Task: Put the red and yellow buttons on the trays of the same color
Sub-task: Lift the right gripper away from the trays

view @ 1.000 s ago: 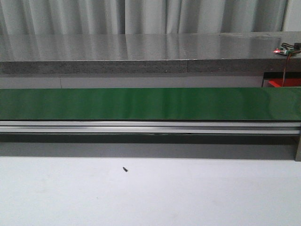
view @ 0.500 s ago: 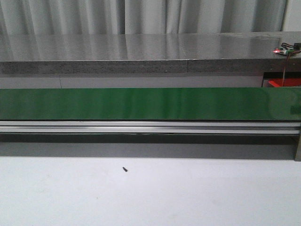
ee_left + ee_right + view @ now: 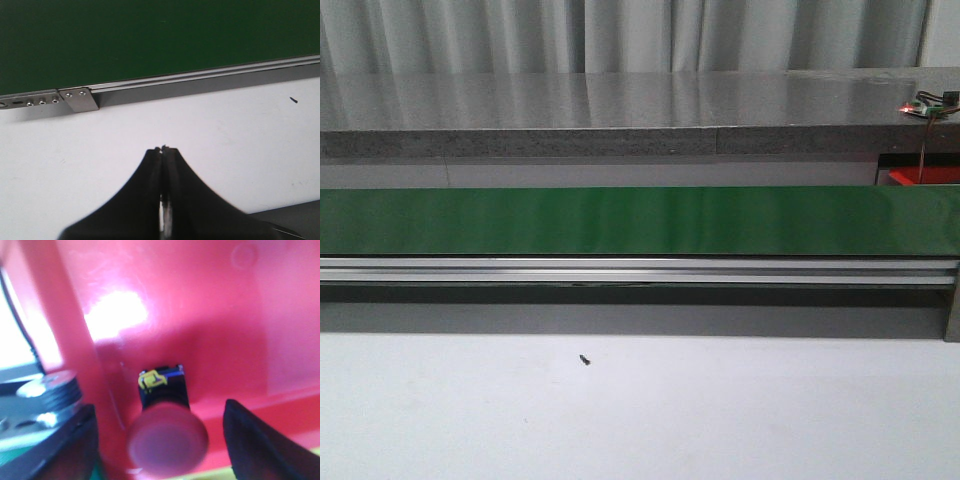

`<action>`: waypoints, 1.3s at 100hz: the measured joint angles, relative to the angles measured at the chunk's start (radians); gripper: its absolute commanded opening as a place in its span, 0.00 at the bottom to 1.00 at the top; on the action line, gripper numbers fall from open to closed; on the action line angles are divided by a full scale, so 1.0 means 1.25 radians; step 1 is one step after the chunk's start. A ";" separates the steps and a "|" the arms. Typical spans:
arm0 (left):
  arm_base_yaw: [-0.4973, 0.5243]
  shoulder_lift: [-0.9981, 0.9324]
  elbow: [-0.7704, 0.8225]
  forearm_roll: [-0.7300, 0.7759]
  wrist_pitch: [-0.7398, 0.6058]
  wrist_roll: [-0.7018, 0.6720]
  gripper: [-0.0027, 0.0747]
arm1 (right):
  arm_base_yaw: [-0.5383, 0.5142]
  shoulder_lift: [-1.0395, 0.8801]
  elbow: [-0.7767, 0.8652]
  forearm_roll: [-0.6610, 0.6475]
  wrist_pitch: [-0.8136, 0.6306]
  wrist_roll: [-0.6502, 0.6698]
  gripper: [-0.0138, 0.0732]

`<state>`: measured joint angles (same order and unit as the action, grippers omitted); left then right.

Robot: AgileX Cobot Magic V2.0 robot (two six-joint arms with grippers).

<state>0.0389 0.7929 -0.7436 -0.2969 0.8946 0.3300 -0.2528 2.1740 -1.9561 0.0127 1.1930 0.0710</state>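
Conveyor belting, a long green strip (image 3: 620, 220), crossed the front view above a white table (image 3: 640, 420). Only the right wrist view showed the glossy red tray (image 3: 200, 305) holding a red-capped button (image 3: 167, 440) between the right gripper's (image 3: 160, 440) parted fingers; the left gripper (image 3: 164, 150) was closed, empty.

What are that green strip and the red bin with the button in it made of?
The green strip looks like smooth rubber or PVC belting: even colour, soft sheen. The red bin seems to be glossy moulded plastic, going by its bright glare patch. The red button looks like matte plastic; blur leaves that uncertain.
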 measured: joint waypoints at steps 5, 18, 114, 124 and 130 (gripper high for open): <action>0.000 0.000 0.000 0.000 0.000 0.000 0.01 | 0.000 -0.018 0.000 0.000 0.006 0.000 0.77; 0.000 0.000 0.000 0.000 0.000 0.000 0.01 | 0.000 -0.066 0.000 0.000 0.024 -0.002 0.75; 0.000 0.000 0.000 0.000 0.000 0.000 0.01 | 0.149 -0.525 0.423 0.046 -0.139 -0.002 0.08; 0.000 0.000 0.000 0.000 0.000 0.000 0.01 | 0.163 -0.582 0.487 0.046 -0.178 -0.002 0.08; 0.000 0.000 0.000 0.000 0.000 0.000 0.01 | 0.170 -0.619 0.523 0.046 -0.203 -0.002 0.08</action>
<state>0.0389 0.7929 -0.7436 -0.2969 0.8946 0.3300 -0.0402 1.3999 -1.3028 0.0704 0.9392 0.0685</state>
